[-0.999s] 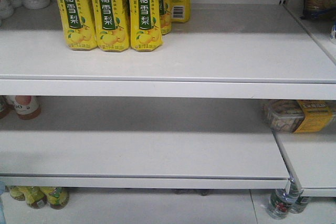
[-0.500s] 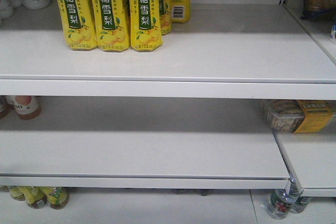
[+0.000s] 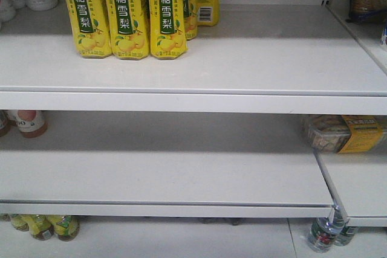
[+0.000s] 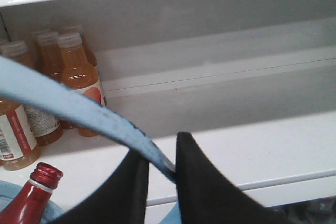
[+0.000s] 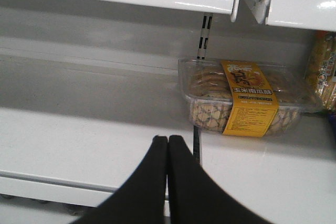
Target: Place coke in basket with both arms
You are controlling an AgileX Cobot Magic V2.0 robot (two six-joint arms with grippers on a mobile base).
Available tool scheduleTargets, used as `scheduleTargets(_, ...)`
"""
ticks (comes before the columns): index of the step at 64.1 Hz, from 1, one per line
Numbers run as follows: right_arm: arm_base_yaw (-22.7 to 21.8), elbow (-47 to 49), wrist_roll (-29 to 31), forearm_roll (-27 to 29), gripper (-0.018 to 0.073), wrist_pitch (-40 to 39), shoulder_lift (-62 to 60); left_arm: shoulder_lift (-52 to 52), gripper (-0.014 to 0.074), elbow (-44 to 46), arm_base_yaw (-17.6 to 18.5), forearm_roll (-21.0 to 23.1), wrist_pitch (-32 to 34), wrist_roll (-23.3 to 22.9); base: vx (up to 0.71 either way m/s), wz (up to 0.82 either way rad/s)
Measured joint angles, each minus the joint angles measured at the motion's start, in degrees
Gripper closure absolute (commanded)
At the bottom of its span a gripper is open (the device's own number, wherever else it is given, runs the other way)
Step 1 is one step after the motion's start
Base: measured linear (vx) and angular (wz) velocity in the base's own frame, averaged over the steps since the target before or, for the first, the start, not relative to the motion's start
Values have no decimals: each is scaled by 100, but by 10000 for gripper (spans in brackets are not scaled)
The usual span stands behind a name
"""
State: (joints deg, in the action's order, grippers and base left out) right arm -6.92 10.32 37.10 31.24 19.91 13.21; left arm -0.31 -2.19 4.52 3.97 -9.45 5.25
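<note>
The basket shows only in the left wrist view. Its light blue hoop handle [image 4: 79, 111] runs diagonally from the left edge down into my left gripper [image 4: 161, 148], which is shut on it. A bit of light blue basket rim [image 4: 10, 195] sits at the bottom left. A red-capped red bottle neck [image 4: 39, 187] pokes up there. That is the coke. My right gripper [image 5: 167, 139] is shut with nothing in it, over the front of a white shelf [image 5: 79, 145]. Neither arm appears in the front view.
Yellow pear-drink bottles [image 3: 124, 13] stand on the upper shelf [image 3: 242, 64]. Orange juice bottles [image 4: 76, 77] line the left of the lower shelf. A clear cookie box with a yellow label [image 5: 241, 98] lies ahead of the right gripper. Small bottles [image 3: 323, 234] stand below.
A sliver of light blue at the front view's bottom left edge a second ago is gone. The shelves and bottles have not moved.
</note>
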Motion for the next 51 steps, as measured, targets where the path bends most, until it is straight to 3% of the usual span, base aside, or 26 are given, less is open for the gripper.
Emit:
scheduleTargets(14, 0, 0, 0, 0, 569, 0, 0, 0, 603, 0, 0, -1031, 0, -1223, 0, 0)
scheduleTargets(18, 0, 0, 0, 0, 569, 0, 0, 0, 603, 0, 0, -1130, 0, -1400, 0, 0)
scheduleTargets(51, 0, 0, 0, 0, 569, 0, 0, 0, 603, 0, 0, -746, 0, -1226, 0, 0)
